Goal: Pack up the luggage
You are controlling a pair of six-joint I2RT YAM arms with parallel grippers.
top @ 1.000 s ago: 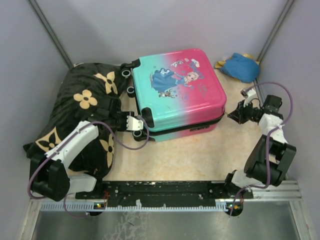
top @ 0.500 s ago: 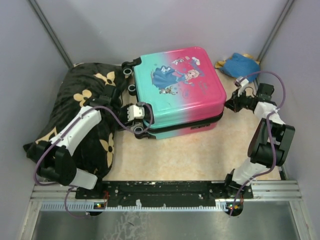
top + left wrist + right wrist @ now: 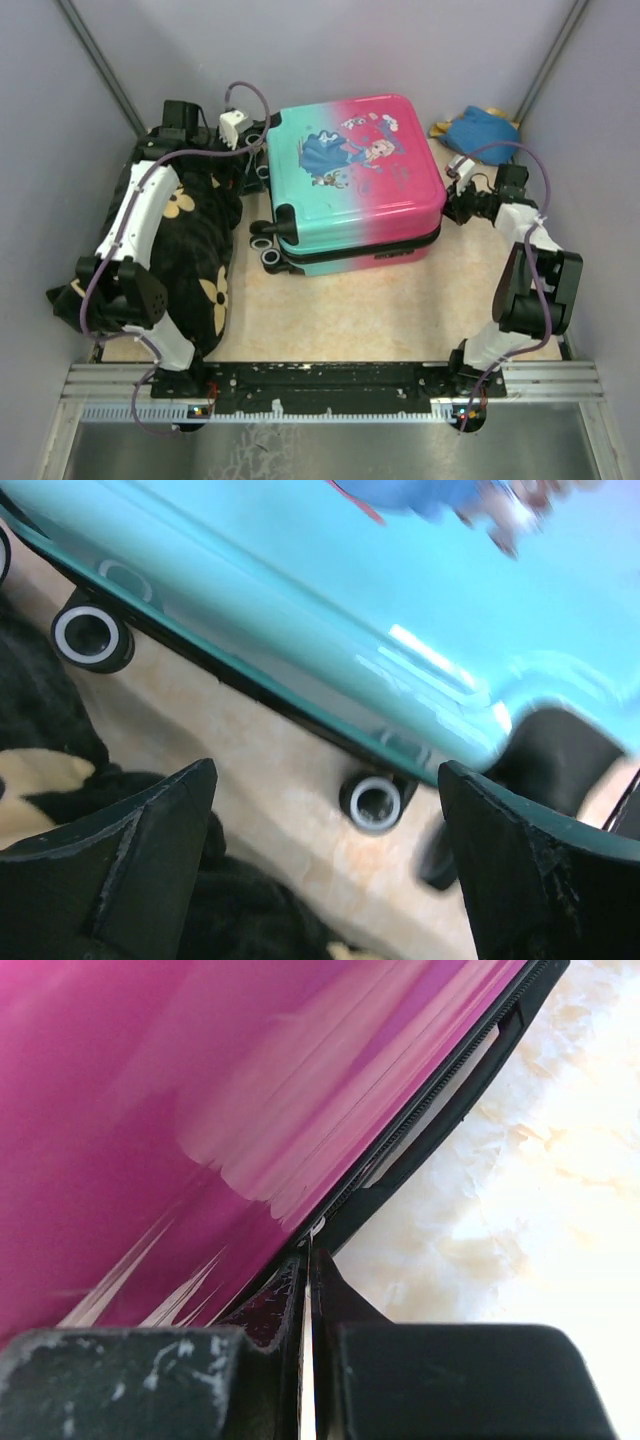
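**Packing barely begun, by the look of it**

Blanket [image 3: 190,260] lying outside, left of the luggage [image 3: 355,185]. Left gripper [image 3: 325,770] hovering wide open, empty, at its teal wheeled edge. Luggage lying flat between the grippers, lid shut. Right gripper [image 3: 305,1255] pressing its pink seam, fully closed, holding nothing visible.

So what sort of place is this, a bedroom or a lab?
Probably a robot test booth: two robot arms bolted to a metal rail, plain grey walls around a small table, a suitcase and blanket as props.

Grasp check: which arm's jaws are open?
The left gripper, jaws wide apart beside the wheels of the luggage; the right gripper has jaws shut at the pink edge.
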